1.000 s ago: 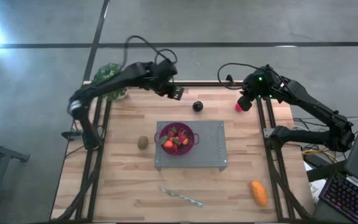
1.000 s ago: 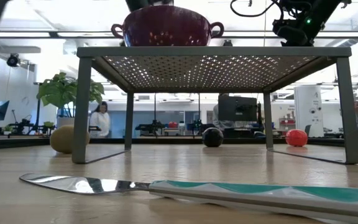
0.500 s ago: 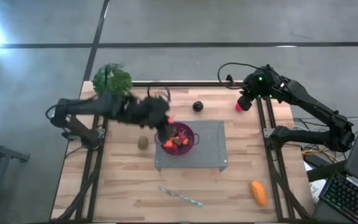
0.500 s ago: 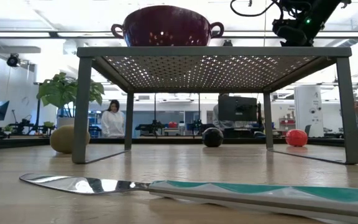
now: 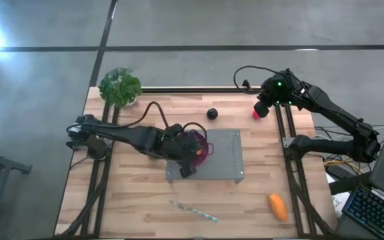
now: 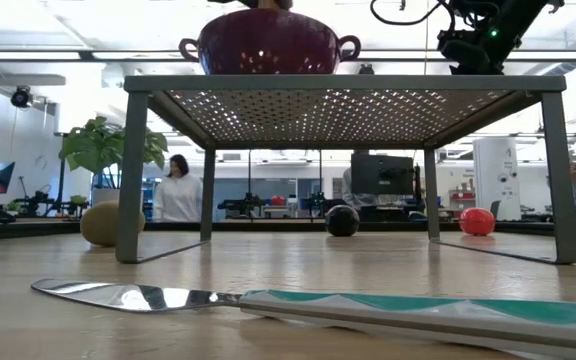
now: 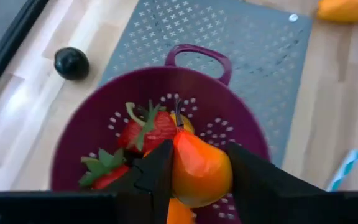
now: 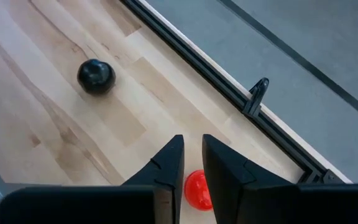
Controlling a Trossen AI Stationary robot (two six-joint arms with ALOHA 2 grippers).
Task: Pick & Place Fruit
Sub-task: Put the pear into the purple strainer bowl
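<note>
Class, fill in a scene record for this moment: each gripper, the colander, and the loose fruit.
Left gripper: above the purple colander, jaws shut on an orange-red fruit
Right gripper: over the pink-red ball, far right
Colander contents: strawberries
Loose fruit: dark plum, kiwi, oblong orange fruit

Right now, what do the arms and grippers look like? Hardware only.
Both arms are dark, jointed, with black cables looping off them. The right arm shows a green light near its wrist. The left gripper and right gripper have angular, dark, flat-faced fingers.
</note>
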